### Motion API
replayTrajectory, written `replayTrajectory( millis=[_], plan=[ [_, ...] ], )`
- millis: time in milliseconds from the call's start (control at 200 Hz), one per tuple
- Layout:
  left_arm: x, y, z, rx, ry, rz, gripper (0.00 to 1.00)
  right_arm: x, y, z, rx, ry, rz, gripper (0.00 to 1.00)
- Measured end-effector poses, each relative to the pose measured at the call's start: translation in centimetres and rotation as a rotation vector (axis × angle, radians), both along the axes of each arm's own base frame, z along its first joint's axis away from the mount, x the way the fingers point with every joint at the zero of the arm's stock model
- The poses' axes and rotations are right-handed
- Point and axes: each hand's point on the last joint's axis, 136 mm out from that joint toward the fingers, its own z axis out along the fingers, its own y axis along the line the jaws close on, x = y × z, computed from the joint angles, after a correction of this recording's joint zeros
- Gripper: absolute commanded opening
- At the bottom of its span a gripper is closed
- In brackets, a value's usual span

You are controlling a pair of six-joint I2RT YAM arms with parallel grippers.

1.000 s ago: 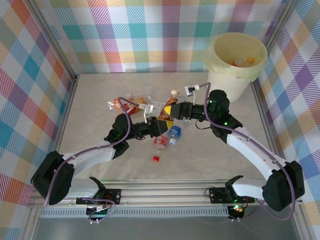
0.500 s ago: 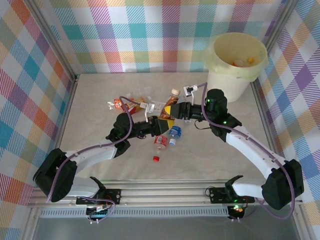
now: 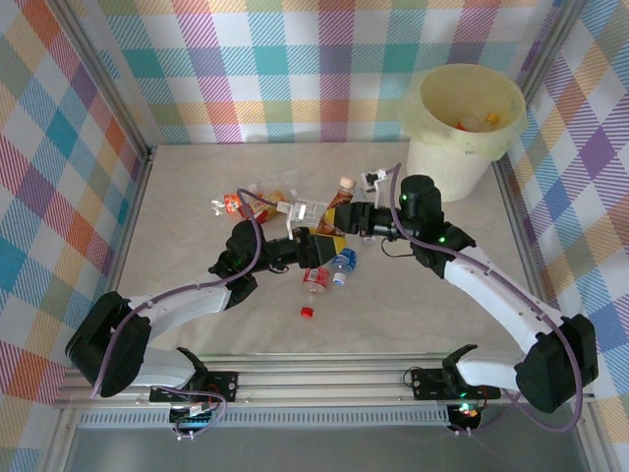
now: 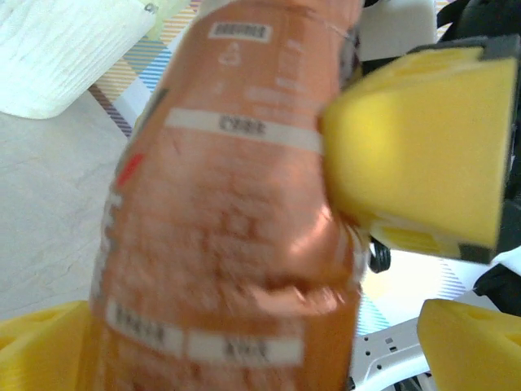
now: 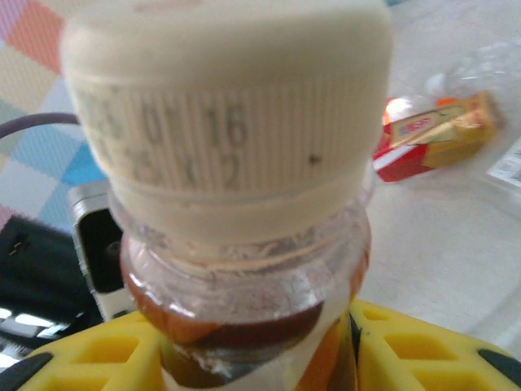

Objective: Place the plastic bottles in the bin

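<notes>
- The orange-labelled clear plastic bottle with a cream-white cap (image 5: 236, 269) is seen pinched at its neck between the yellow padded fingers of the right gripper (image 3: 342, 218), which is closed firmly on it.
- In the left wrist view, one yellow finger (image 4: 415, 147) of the right gripper is pressed against the bottle's side, and the label is dented there.
- The left gripper (image 3: 313, 241) is spread wide. Its own fingers are set well out to either side of the bottle's lower body, with a clear gap on one side, so no grip is judged from it.
- The bottle's long axis is seen to run away from the left jaws, towards the right gripper.
- The bottle is held above the middle of the pale table (image 3: 197, 197), over other loose bottles (image 3: 314, 278).
- The large round cream-yellow plastic bin (image 3: 447, 162) lies at the far right, well apart from the bottle. The right arm is judged nearer, so the carry falls to it.
</notes>
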Motion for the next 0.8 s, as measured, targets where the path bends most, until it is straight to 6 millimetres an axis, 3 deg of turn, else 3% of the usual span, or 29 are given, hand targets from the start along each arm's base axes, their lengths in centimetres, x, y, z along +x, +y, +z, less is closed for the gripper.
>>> replayTrajectory(
  millis=[175,325,605,800],
  plan=[
    [0.7,0.7,-0.3,0.028,0.01,0.072,1.0,1.6,-1.4,-0.1,-0.081,0.008,-0.119,0.48],
    [2.2,3.1,-0.4,0.084,0.031,0.251,1.0,3.1,-2.7,-0.5,-0.149,0.008,-0.208,0.48],
    [5.0,10.1,-5.4,0.328,0.185,0.669,1.0,6.3,-6.8,0.2,-0.197,-0.023,-0.379,0.47],
    [5.1,14.4,-8.7,0.457,0.289,0.872,1.0,10.8,-11.1,2.4,-0.162,-0.056,-0.525,0.47]
  ],
)
